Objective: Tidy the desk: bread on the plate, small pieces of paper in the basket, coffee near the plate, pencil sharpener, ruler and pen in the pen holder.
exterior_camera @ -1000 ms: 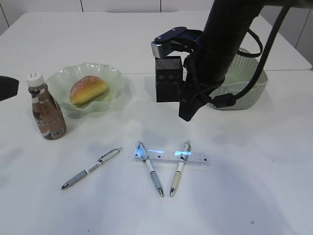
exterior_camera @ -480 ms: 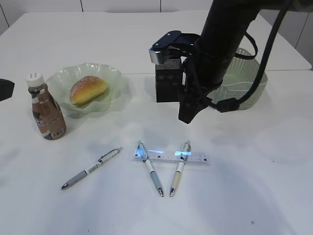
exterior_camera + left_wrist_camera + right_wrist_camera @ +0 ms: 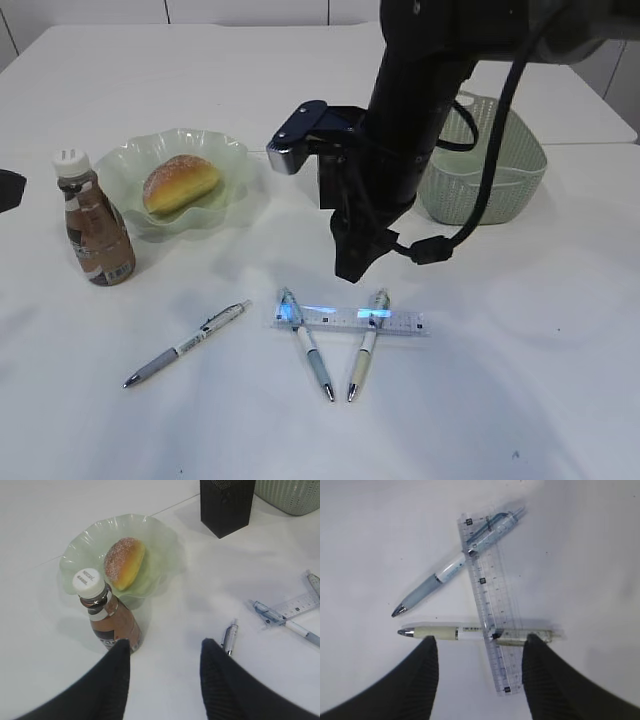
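1. The right gripper is seen with its jaws spread fairly wide and nothing between them; it hangs directly over the ruler, the two dark fingers straddling the lower part of the ruler.
2. The ruler is taken as the landmark. It lies flat on the desk, resting across two pens: a blue-grey pen under its far end and a cream pen crossing beneath it nearer the fingers.
3. A third pen is noted to the left of the ruler, apart from it.
4. The left gripper is likewise held about half open and empty, well left of the ruler, hovering just before the coffee bottle.
5. The bread is found on the plate, up and left of the ruler; the coffee bottle stands touching or just beside the plate rim. These items are judged done.
6. The pen holder and the basket stand beyond the ruler, the holder largely hidden by the right arm in the exterior view. No paper balls or sharpener can be made out.
7. Risk: a thin flat ruler perched on pens may tip or skid when pinched; the cream pen may be caught along with it.
8. Risk: the clear plastic is hard to grip at its edges; a slip would scatter the pens.
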`<action>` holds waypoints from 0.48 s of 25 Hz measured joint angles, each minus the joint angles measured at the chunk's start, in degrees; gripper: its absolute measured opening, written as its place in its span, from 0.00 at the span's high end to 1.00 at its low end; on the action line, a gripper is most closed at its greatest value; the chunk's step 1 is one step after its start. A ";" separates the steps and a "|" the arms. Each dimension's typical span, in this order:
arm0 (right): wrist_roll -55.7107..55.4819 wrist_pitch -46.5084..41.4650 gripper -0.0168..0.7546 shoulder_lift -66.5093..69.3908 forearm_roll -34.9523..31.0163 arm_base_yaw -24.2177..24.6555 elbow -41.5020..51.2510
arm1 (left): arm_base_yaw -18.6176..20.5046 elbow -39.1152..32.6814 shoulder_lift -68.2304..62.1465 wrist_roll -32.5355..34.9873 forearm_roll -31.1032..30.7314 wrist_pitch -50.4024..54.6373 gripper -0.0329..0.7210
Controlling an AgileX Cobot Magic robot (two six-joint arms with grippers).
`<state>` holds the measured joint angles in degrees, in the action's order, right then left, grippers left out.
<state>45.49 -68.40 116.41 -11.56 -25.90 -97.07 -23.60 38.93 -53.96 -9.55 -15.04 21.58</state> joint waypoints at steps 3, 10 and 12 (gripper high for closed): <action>0.13 1.91 0.41 1.01 0.12 -0.67 0.00 | 0.00 0.00 0.00 0.00 -1.05 0.03 0.53; 1.20 3.37 0.28 3.03 1.44 -1.39 0.00 | 0.00 0.00 0.00 0.00 -1.69 0.14 0.54; 1.29 3.37 0.26 3.96 1.00 -1.39 0.00 | 0.00 0.00 0.00 0.00 -1.80 0.14 0.54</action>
<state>46.78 -65.02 120.37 -10.55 -27.29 -97.07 -23.60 38.93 -53.96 -9.55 -16.84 21.72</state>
